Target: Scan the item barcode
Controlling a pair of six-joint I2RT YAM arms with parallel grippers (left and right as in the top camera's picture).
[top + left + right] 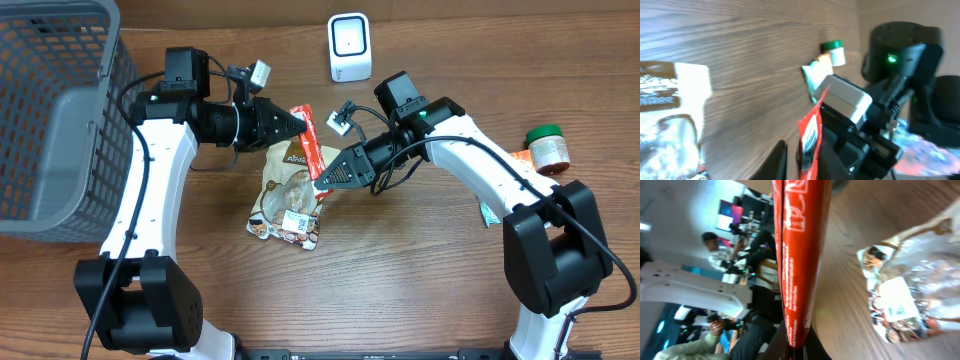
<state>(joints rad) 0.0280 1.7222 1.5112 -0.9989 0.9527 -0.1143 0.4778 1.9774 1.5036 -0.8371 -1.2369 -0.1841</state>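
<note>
Right claw (322,181) is pressed together on the lower end of the red packet (311,143). It holds the packet clear of the table (420,280), and the right wrist view shows the packet running straight up from between the fingers, its white print facing the camera. Left claw (298,122) meets the packet's upper end from the other side. In the left wrist view the packet's edge stands just beside one dark finger (778,159), but I cannot tell whether that claw is pinching or slightly spread. Under the packet, a clear snack bag (288,195) lies flat on the table. A white scanner (349,47) stands upright beyond the claws, well apart from the packet. A grey basket (60,110) sits at the far left, and a green-lidded jar (548,147) lies at the far right.
</note>
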